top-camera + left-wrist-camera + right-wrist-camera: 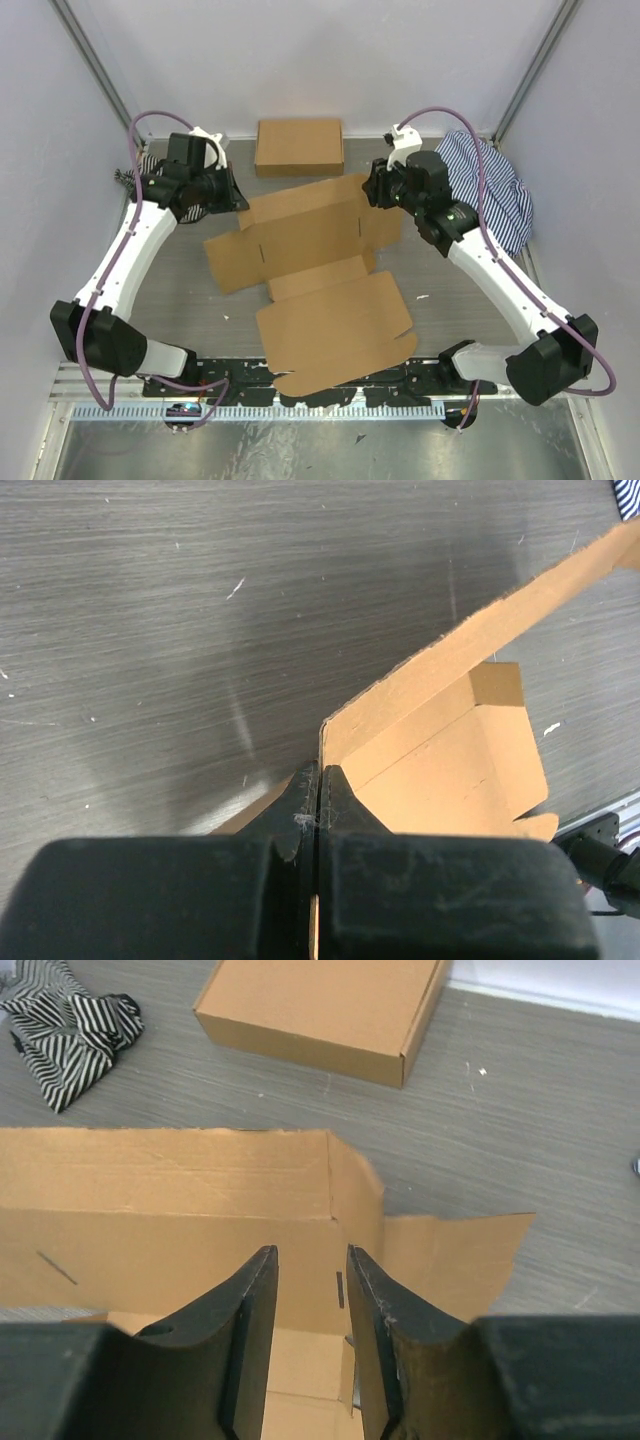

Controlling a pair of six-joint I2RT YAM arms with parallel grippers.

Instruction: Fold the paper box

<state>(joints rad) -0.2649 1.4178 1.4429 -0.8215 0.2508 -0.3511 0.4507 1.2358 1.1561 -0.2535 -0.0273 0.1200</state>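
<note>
So the paper box (330, 320) is plain matt brown cardboard, no gloss, slightly fuzzy cut edges. The table (200, 310) looks dull grey, brushed, with fine streaks. On the right gripper (310, 1252) the fingers (250, 1340) are matt black plastic, a bit scuffed. The striped cloth (500, 190) at 2 o'clock is soft crumpled fabric.

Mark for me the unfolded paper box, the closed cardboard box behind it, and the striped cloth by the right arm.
paper box (335, 325): top view, its large near panel.
closed cardboard box (298, 146): top view, middle of its lid.
striped cloth (508, 190): top view, its bunched middle.
</note>
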